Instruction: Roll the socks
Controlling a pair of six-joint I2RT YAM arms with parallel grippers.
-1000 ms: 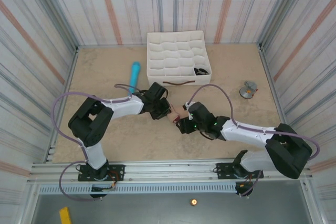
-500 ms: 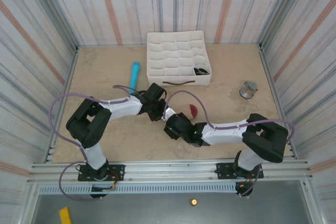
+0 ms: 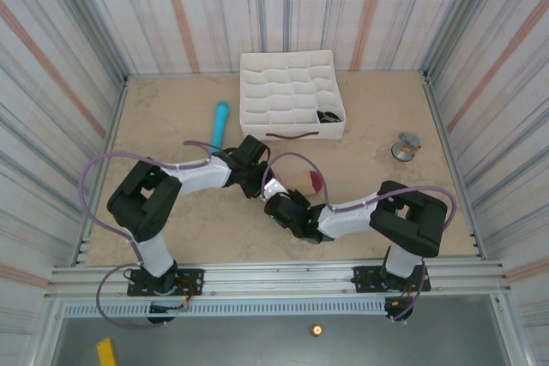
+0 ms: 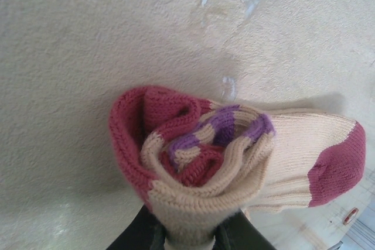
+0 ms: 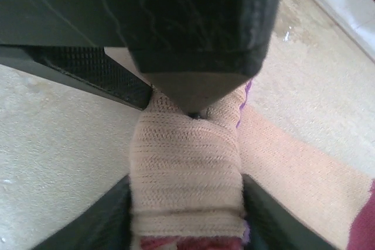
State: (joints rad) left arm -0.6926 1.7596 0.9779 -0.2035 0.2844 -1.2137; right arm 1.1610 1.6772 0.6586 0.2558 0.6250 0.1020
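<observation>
Left claw (image 3: 264, 184) and right claw (image 3: 276, 205) meet just below the centre of the overhead frame, both on the same beige sock (image 3: 293, 179). They work on a pale, speckled worktop (image 3: 377, 109), boxed in on three sides by walls (image 3: 69, 40) of grey-and-white striped sheeting with reddish bands.

From the left wrist, the left claw (image 4: 190, 237) has its two dark fingers (image 4: 139, 235) drawn in snugly on the sock's rolled end at the bottom edge. The roll shows a maroon outer fold and a purple-striped cuff coiled inside. The loose part lies flat on the worktop toward the right, ending in maroon.

From the right wrist, the right claw (image 5: 186, 215) has a finger (image 5: 99, 221) pressed to each side of the beige roll, which fills the narrow gap between them.

At upper centre of the overhead view sits a white divided box (image 3: 296, 130), with a black sock (image 3: 327, 115) in a lower-right compartment. A light-blue cylinder (image 3: 220, 122) lies left of the box.
</observation>
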